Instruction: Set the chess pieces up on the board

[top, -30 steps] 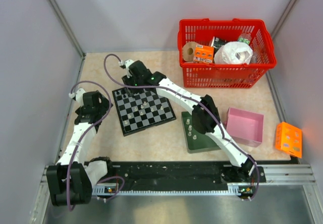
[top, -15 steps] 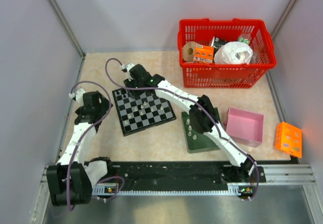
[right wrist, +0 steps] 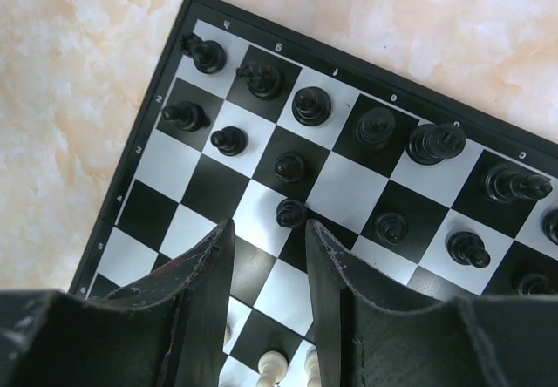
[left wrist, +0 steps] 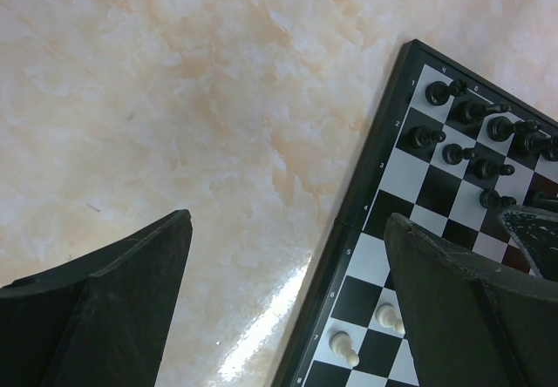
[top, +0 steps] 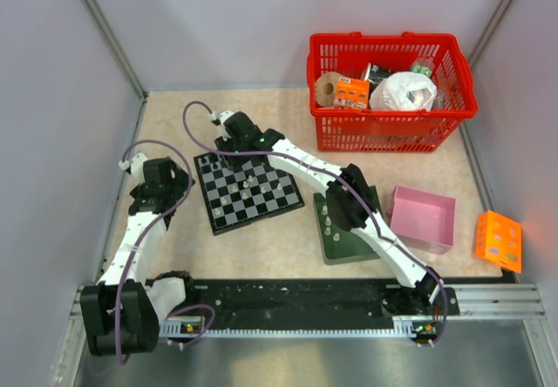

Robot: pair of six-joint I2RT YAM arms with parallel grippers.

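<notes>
The checkered board (top: 249, 192) lies left of the table's middle. Black chess pieces (right wrist: 310, 105) stand in two rows along its far edge, one black pawn (right wrist: 290, 213) a row forward. My right gripper (right wrist: 268, 228) hovers over that far-left corner (top: 231, 143), jaws open and empty, the forward pawn just beyond its fingertips. My left gripper (left wrist: 288, 221) is wide open and empty over bare table beside the board's left edge (top: 163, 182). White pawns (left wrist: 344, 348) stand on the board near its right finger (left wrist: 453, 300).
A dark green tray (top: 347, 241) holding several small pieces sits right of the board, under the right arm. A pink box (top: 425, 217), an orange box (top: 499, 241) and a red basket (top: 391, 125) of items stand on the right.
My right gripper has moved down over the board's far-left corner. The left arm has not moved.
</notes>
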